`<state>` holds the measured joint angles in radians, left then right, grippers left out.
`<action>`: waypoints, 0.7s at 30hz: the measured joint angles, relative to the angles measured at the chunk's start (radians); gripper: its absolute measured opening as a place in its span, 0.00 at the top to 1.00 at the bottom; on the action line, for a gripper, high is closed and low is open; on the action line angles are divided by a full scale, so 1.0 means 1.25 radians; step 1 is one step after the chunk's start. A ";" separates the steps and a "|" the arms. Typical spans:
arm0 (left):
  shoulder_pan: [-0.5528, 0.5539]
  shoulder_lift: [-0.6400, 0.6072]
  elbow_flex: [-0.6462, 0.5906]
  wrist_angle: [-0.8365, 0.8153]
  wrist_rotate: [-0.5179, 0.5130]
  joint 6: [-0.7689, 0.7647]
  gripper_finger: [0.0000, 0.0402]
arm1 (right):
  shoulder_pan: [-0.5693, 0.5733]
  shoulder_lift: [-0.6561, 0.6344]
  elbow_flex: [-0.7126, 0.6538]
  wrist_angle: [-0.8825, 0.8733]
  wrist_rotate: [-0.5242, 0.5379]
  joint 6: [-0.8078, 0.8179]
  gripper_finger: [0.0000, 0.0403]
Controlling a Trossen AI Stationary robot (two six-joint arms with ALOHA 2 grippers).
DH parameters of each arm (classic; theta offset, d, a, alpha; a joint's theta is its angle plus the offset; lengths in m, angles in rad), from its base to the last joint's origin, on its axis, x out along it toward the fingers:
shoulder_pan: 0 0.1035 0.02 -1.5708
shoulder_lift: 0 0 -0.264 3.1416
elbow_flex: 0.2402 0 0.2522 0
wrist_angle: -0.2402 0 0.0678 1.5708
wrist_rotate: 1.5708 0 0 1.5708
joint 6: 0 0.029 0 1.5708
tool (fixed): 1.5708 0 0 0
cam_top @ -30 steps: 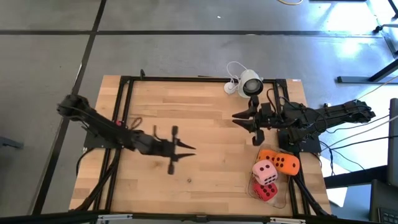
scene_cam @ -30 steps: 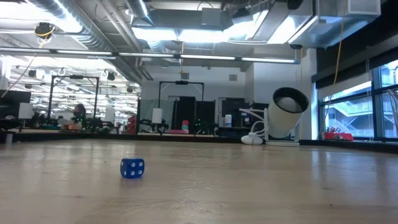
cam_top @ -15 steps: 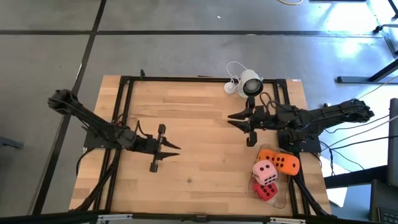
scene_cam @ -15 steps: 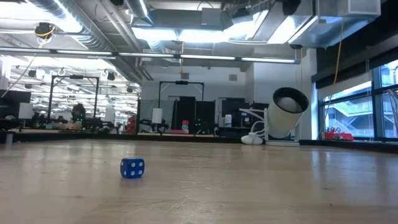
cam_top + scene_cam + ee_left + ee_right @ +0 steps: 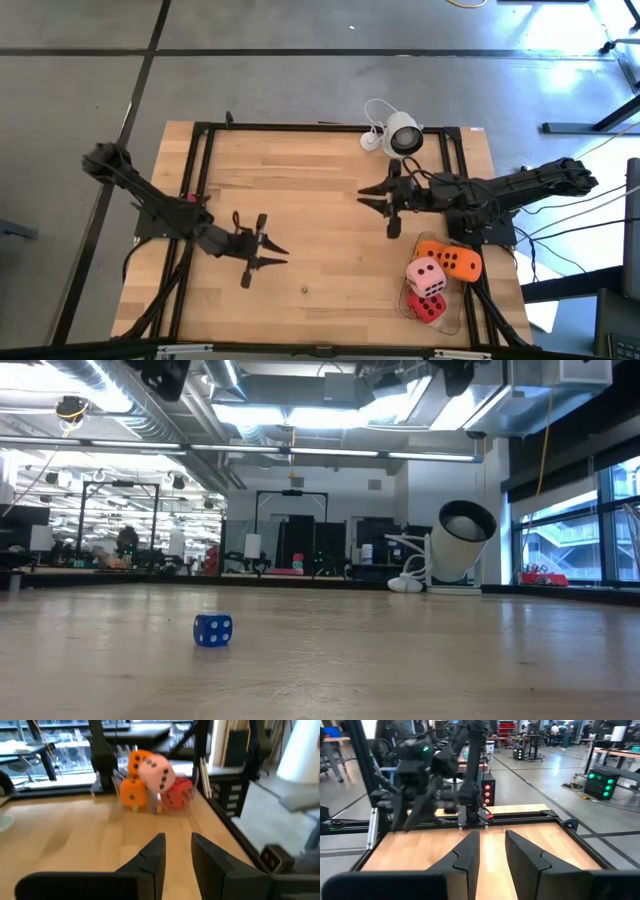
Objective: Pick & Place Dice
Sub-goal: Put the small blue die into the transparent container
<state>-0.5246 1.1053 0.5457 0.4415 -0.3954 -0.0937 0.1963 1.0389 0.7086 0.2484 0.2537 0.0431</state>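
High view — dice (image 5: 436,281) clustered, small blue die (image 5: 213,630) apart.

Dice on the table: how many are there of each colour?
Orange dice: 2
Pink die: 1
Red die: 1
Small blue die: 1
Total: 5
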 joint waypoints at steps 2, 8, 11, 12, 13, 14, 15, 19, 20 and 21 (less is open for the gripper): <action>-0.009 0.032 0.000 0.002 -0.002 -0.002 0.78 | 0.000 0.000 0.000 0.005 0.011 0.000 0.77; -0.020 0.132 0.000 0.014 -0.008 -0.066 0.78 | 0.000 0.000 0.000 0.019 0.025 0.000 0.77; -0.020 0.184 0.001 0.037 -0.012 -0.110 0.78 | 0.000 0.000 0.000 0.026 0.024 0.000 0.77; -0.020 0.202 0.001 0.047 -0.012 -0.121 0.78 | 0.000 0.000 0.000 0.027 0.024 0.000 0.77; -0.020 0.221 0.001 0.059 -0.011 -0.128 0.78 | 0.000 0.000 0.000 0.027 0.024 0.000 0.77; -0.020 0.240 0.001 0.071 -0.005 -0.133 0.78 | 0.000 0.000 0.000 0.028 0.024 0.000 0.77; -0.020 0.259 0.001 0.084 0.000 -0.137 0.78 | 0.000 0.000 0.000 0.029 0.024 0.000 0.77; -0.020 0.335 0.015 0.113 0.026 -0.147 0.78 | 0.000 0.000 0.000 0.029 0.021 0.000 0.77; -0.020 0.353 0.024 0.113 0.037 -0.147 0.78 | 0.000 0.000 0.000 0.029 0.021 0.000 0.77; -0.020 0.371 0.036 0.114 0.051 -0.147 0.78 | 0.000 0.000 0.000 0.028 0.021 0.000 0.77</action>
<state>-0.5495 1.5686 0.5903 0.5840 -0.3320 -0.2775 0.1963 1.0389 0.7086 0.2840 0.2802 0.0429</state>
